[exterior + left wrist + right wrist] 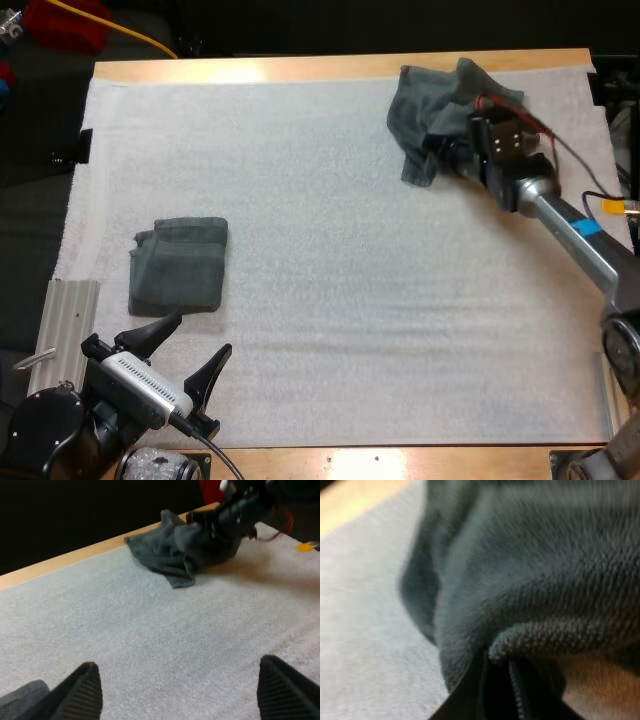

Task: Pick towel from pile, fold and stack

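Here the right hand (436,152) pinches the crumpled towel (428,98); left hand (200,336) gapes apart.

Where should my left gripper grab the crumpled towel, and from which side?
Take the loose corner flap of the crumpled towel, lying flat on the mat toward its centre. Bring the left gripper in low from that open side: the right gripper is shut on the bunched part, so the flap looks like the freest thin edge.

Robotics lab bench: wooden surface (330,66) under a white mat (330,300), left arm (50,435) and right arm (575,235) at its edges, aluminium rail (65,330) alongside.
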Available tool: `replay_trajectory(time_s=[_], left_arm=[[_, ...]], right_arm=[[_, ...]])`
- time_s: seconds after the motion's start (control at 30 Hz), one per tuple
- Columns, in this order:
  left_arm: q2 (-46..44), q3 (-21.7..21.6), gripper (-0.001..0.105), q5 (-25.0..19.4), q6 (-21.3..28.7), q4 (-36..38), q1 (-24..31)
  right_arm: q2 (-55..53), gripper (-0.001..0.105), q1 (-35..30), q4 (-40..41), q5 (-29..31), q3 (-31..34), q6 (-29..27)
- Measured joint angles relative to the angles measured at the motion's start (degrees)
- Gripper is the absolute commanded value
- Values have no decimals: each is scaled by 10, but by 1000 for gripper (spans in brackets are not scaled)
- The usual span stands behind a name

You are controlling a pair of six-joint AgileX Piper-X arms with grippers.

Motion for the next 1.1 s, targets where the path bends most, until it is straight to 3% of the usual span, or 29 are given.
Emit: replay_trajectory(time_s=[0.43, 0.83, 1.1], left_arm=[[0, 0, 62, 0, 0, 0, 0], [0, 0, 62, 0, 0, 0, 0], [0, 0, 62, 0, 0, 0, 0]], right_arm=[[-109, 2, 0, 8, 17, -11, -109], [-143, 2, 1, 150, 6, -188, -200], [-170, 2, 22, 235, 3, -245, -240]])
